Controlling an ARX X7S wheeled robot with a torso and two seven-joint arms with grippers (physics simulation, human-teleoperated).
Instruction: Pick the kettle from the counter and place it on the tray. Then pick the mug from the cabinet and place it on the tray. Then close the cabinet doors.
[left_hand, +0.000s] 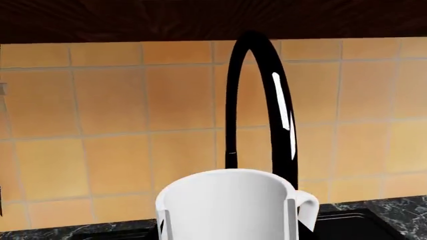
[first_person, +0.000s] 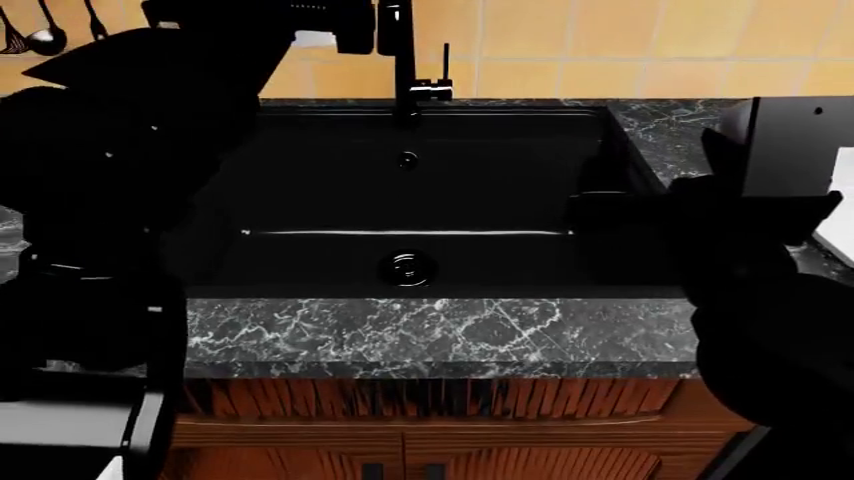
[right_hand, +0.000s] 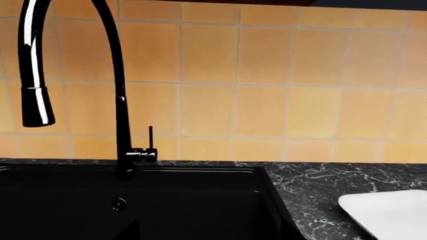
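The white mug (left_hand: 230, 200) fills the near part of the left wrist view, upright, its small handle (left_hand: 308, 205) to one side. My left gripper (left_hand: 227, 222) is shut on it, with thin black fingers (left_hand: 165, 224) pressed against both sides. In the head view this arm is a dark shape high at the back left, a bit of white mug (first_person: 315, 39) showing beside the tap. The white tray (right_hand: 390, 214) lies on the black marble counter (right_hand: 320, 180) right of the sink and shows again as the tray (first_person: 843, 215) at the right edge. The kettle is out of view. My right gripper (first_person: 621, 215) is a dark silhouette over the sink's right side.
A black sink basin (first_person: 414, 200) sits in the counter (first_person: 441, 335), with a tall curved black tap (left_hand: 277, 110) at its back. Behind it is an orange tiled wall (right_hand: 267, 75). Dark wood of the upper cabinet (left_hand: 200, 17) hangs above. Utensils (first_person: 40, 30) hang at the far left.
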